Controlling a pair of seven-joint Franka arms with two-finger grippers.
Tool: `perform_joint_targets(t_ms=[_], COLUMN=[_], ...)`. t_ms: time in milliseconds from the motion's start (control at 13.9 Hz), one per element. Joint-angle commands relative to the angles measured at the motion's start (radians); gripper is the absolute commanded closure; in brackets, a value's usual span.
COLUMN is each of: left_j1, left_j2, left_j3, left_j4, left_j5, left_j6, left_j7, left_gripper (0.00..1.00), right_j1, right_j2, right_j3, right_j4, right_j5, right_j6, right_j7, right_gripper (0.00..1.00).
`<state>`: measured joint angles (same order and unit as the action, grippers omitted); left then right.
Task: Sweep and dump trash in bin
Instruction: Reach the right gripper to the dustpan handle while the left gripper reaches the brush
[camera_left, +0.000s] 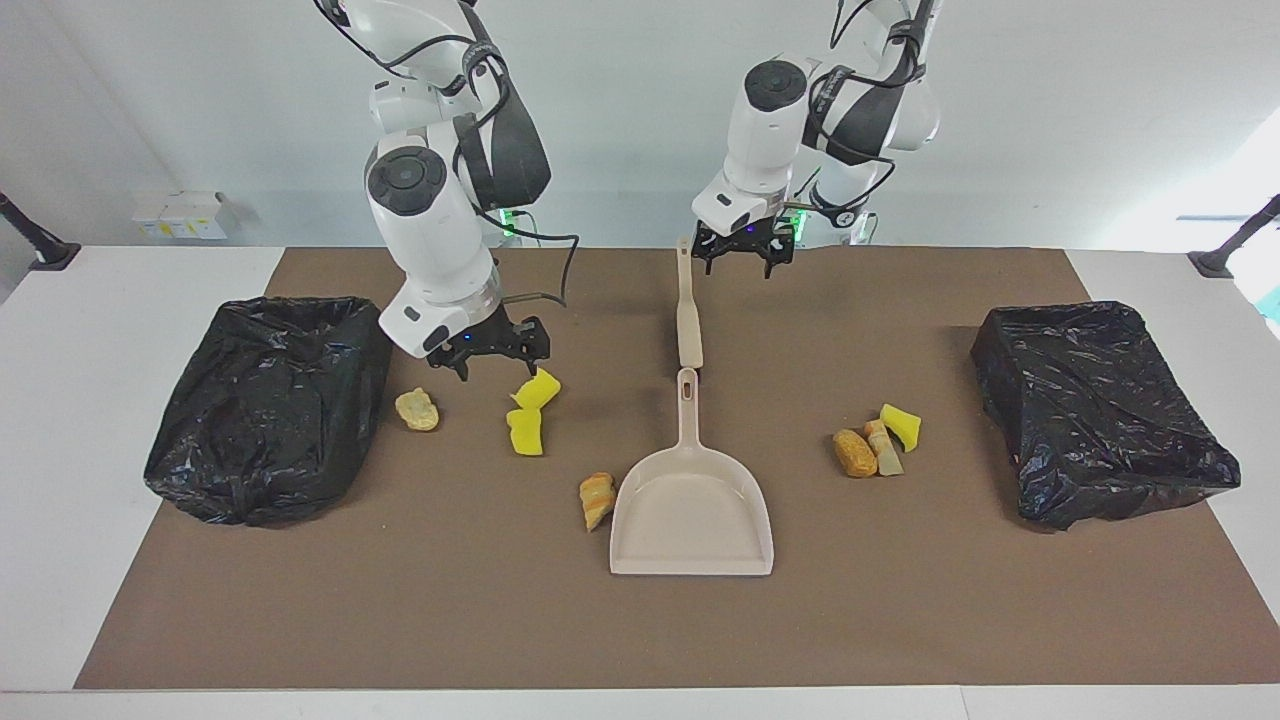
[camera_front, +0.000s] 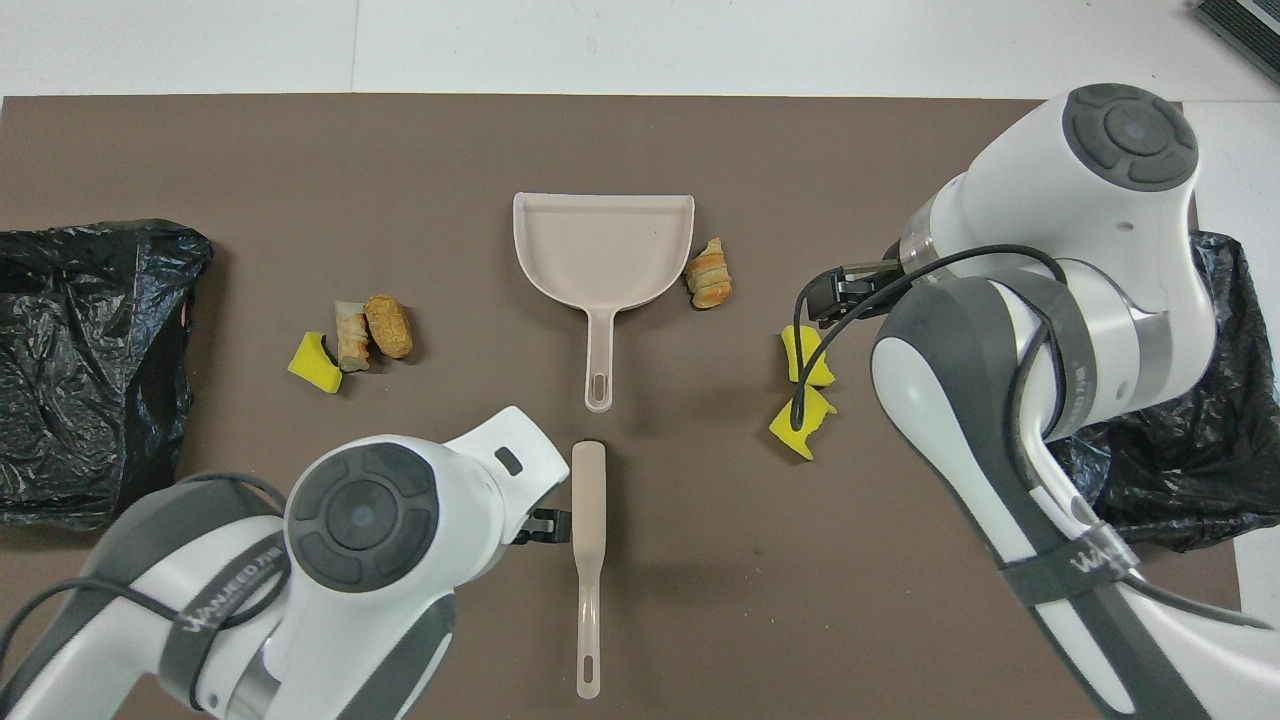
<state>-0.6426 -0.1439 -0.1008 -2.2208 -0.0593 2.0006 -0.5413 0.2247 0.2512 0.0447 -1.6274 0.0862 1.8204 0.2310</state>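
Facing shows both grippers, left gripper (camera_left: 745, 254) and right gripper (camera_left: 490, 352), jaws apart, empty.

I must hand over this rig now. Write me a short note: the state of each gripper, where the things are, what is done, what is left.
Left gripper: open, holding nothing, up beside the brush head.
Right gripper: open, holding nothing, over the two yellow sponge chunks.
Dustpan: flat mid-table, nothing in it, brush just nearer the robots.
Trash: seven scraps on the mat; a bread lump beside the pan, three toward the left arm's bin, three toward the right arm's bin.
Done: nothing swept.
Left: grasp tools, sweep, dump.
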Motion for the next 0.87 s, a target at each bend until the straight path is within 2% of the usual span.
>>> perform_joint_targets(t_ms=[0,72,216,433,577,794], left_j1=[-0.083,-0.124,-0.14,-0.207,-0.206,-0.201], left_j2=[0.012,0.03,0.035,0.036,0.041,0.04], left_j3=[0.018,0.02,0.016,0.018,0.018,0.018], left_j4=[-0.094,-0.121,-0.177,-0.218,-0.217,-0.217], left_j5=[-0.005,-0.007,-0.007,-0.007,-0.007,-0.007], left_j6=[0.125,0.148,0.222,0.276,0.285,0.276], left_j7=[-0.058,-0.071,-0.081,-0.115,-0.117,-0.097], left_gripper=[0.0,0.0,0.0,0.0,0.0,0.67], right_j1=[0.018,0.033,0.068,0.14,0.174,0.249], right_j2=[0.013,0.017,0.051,0.111,0.154,0.239], right_j3=[0.0,0.0,0.0,0.0,0.001,0.0], right_j4=[-0.012,-0.008,0.0,0.061,0.101,0.148], right_j5=[0.101,0.115,0.115,0.104,0.096,0.098], right_j6=[0.03,0.033,0.059,0.062,0.069,0.151], right_j7=[0.044,0.072,0.131,0.186,0.203,0.284], right_gripper=[0.0,0.0,0.0,0.0,0.0,0.0])
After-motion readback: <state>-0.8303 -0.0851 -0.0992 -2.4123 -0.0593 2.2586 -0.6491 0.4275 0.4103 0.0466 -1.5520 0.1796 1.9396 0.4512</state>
